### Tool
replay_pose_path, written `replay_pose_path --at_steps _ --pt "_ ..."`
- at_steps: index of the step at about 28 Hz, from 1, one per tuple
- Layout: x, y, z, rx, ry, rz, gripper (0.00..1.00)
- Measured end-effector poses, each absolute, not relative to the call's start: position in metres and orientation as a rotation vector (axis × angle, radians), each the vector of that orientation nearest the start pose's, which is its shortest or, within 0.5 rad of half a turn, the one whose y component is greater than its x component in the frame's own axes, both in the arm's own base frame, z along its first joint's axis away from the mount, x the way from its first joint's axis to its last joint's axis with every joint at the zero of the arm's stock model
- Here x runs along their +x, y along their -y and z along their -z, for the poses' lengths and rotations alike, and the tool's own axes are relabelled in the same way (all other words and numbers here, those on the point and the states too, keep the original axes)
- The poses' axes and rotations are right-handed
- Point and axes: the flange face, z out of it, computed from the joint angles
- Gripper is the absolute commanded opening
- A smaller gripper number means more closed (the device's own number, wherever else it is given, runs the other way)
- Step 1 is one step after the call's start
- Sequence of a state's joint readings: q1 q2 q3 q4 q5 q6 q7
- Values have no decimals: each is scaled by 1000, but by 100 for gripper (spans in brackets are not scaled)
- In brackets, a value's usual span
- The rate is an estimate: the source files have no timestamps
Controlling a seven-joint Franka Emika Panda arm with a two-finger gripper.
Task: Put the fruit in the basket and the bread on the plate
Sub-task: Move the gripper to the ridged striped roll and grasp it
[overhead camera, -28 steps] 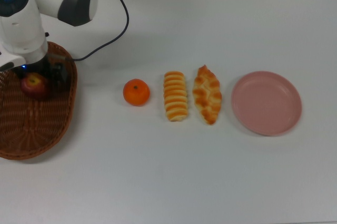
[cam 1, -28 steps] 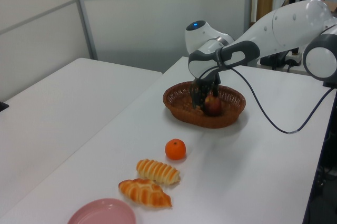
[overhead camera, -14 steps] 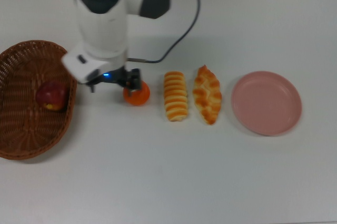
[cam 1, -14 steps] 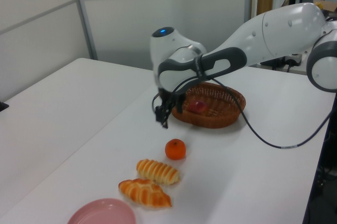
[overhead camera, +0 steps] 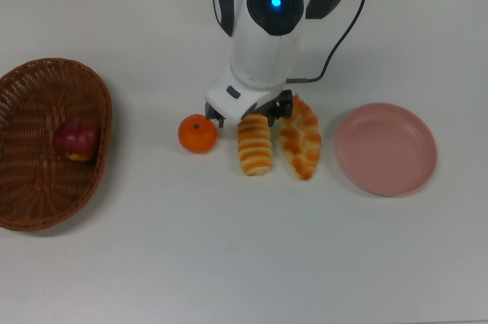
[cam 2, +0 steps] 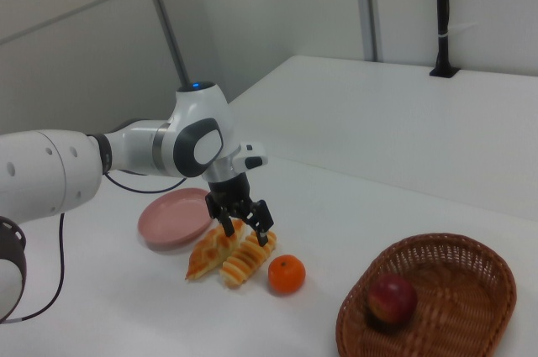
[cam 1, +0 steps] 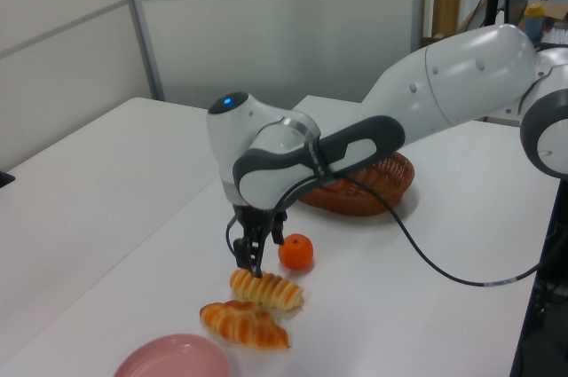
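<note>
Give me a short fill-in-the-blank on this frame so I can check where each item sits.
1. The apple lies inside the ____.
2. The pink plate holds ____ pieces of bread.
3. In the top view, the tangerine lies left of the ____ loaf.
4. The tool hangs over the two ____.

Missing words: basket; no; ridged; loaves

In the top view the arm's wrist hid part of the gripper [cam 2: 245,228] and part of the ridged loaf. In the left view the arm covered most of the basket [cam 1: 390,184].
</note>
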State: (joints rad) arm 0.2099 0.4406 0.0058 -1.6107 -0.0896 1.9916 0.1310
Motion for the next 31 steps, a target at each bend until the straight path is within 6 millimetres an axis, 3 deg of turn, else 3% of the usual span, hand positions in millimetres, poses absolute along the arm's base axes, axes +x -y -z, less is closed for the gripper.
replay_pose_path --at_steps 9,12,14,15,16,19,21,27,31 --pt "655 -140 -320 -3235 214 -186 100" --pt "653 -146 -314 -3240 235 -200 86" --pt "652 -150 -312 -3240 244 -201 67" --pt "651 -152 -311 -3241 243 -203 45" --pt "649 -155 -310 -3243 236 -205 35" --pt "648 -158 -308 -3246 205 -200 9" --pt "648 -158 -309 -3248 180 -194 0" --pt "649 -158 -314 -3252 134 -178 0" --pt "650 -157 -327 -3251 116 -143 0"
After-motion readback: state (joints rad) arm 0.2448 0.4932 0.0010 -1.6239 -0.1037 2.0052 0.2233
